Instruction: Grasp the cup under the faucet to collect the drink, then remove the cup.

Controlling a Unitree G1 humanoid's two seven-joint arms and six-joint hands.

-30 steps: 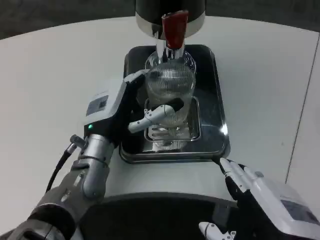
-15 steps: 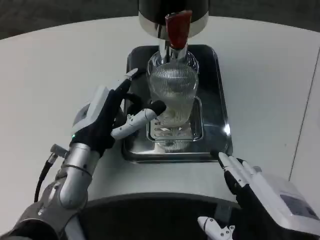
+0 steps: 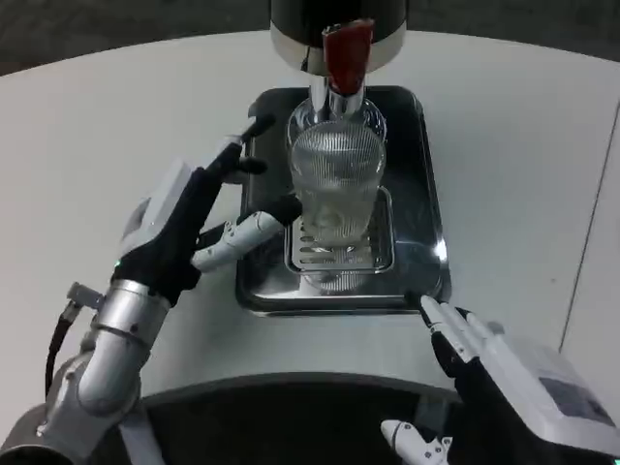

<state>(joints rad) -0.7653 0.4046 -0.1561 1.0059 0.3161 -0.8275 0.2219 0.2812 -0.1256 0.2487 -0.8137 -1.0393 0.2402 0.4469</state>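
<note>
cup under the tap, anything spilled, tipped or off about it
Nothing stands out. The ribbed glass cup stands upright on the drip grate below the red tap, with no spill visible on the tray.

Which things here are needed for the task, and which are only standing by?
Needed: ribbed glass cup; faucet with red lever; left hand, open beside the cup.
Standing by: metal drip tray; right hand near the table edge; white table.
</note>
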